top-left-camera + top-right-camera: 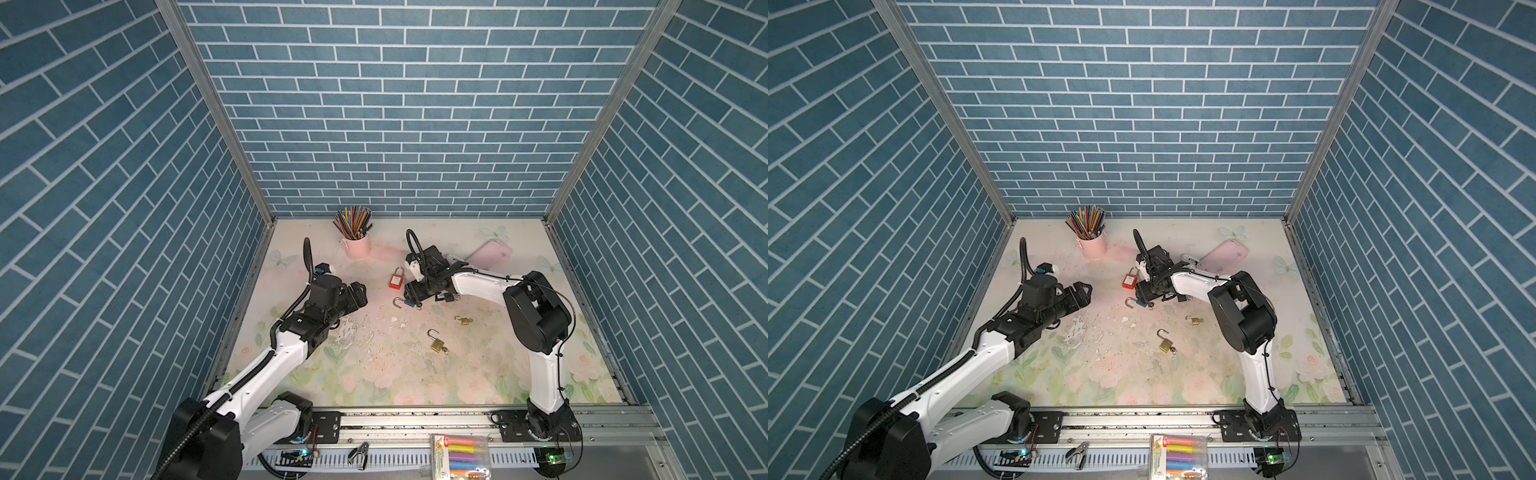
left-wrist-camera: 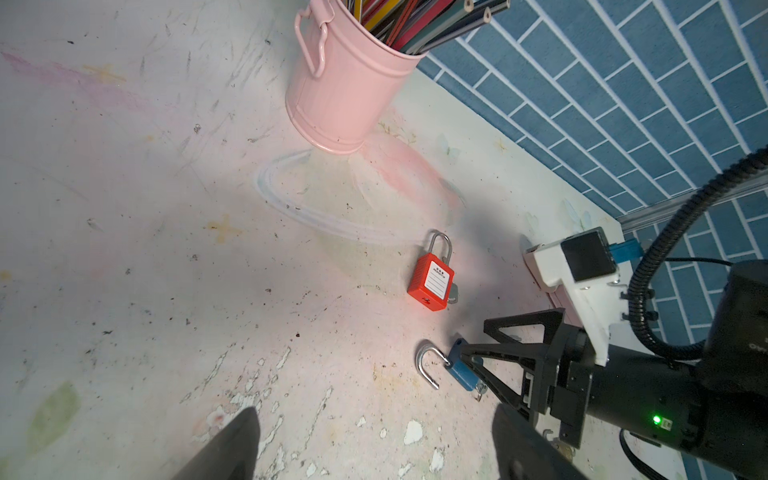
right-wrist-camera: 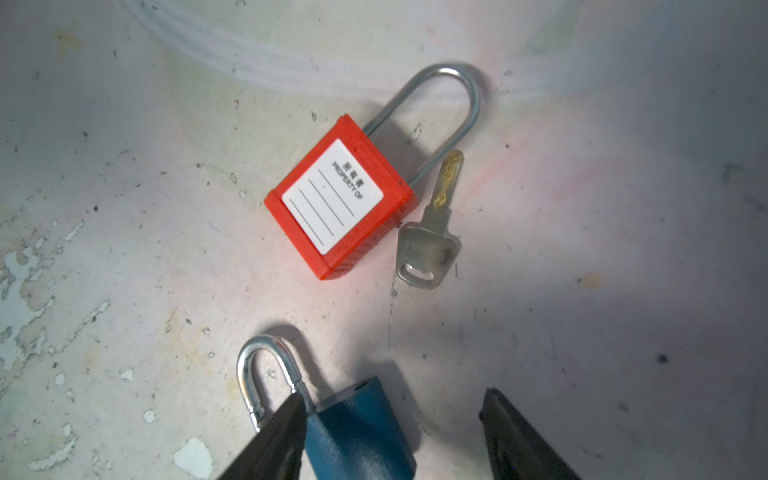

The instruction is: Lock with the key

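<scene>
A blue padlock [image 3: 357,432] with its shackle swung open lies on the table, seen in both top views [image 1: 405,302] [image 1: 1139,304]; a small key [image 2: 480,388] sticks out of its base. My right gripper [image 3: 392,401] is open low over it. One finger overlaps the shackle side of the body and the other stands well apart. Just beyond lies a red padlock [image 3: 340,203] [image 1: 397,278] with its shackle closed and a loose silver key [image 3: 430,241] beside it. My left gripper [image 2: 374,415] [image 1: 359,295] hovers open and empty to the left.
A pink bucket of pencils [image 1: 356,245] stands at the back. A pink case [image 1: 490,253] lies behind the right arm. Two brass padlocks [image 1: 436,343] [image 1: 464,320] lie nearer the front, and a dark padlock [image 1: 446,297] sits under the right wrist. Walls enclose three sides.
</scene>
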{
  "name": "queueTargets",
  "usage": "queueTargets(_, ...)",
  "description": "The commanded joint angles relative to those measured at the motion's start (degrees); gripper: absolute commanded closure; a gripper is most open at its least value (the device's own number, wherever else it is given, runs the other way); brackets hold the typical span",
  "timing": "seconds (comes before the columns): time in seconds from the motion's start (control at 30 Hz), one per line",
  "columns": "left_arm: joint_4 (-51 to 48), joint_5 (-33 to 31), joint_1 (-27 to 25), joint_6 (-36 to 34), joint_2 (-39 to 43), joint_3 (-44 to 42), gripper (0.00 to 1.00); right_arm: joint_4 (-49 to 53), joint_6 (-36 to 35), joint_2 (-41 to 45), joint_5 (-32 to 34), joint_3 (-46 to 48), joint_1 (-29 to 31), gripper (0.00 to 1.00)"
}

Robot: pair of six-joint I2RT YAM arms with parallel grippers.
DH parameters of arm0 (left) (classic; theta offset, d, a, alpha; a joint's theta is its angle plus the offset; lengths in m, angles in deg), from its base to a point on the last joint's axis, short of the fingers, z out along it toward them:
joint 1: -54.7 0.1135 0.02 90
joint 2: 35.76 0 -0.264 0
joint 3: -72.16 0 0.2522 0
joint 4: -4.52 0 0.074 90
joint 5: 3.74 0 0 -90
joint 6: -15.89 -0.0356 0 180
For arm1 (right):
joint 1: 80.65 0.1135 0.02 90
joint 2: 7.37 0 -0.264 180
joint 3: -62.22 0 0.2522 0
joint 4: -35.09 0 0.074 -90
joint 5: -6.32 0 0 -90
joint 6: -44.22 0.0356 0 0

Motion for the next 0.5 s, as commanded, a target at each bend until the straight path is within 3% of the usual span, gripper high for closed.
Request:
queueTargets(0.0, 0.6, -0.6, 0.4, 0.8, -0.3, 0.4, 0.12, 1.7, -2.5, -1.0, -2.3, -1.1, 0.0, 0.34)
queueTargets(0.47, -0.1, -1.0, 0.3, 1.4, 1.9, -1.4, 0.12, 1.8, -2.2, -2.0, -1.5, 0.2, 3.9, 0.39)
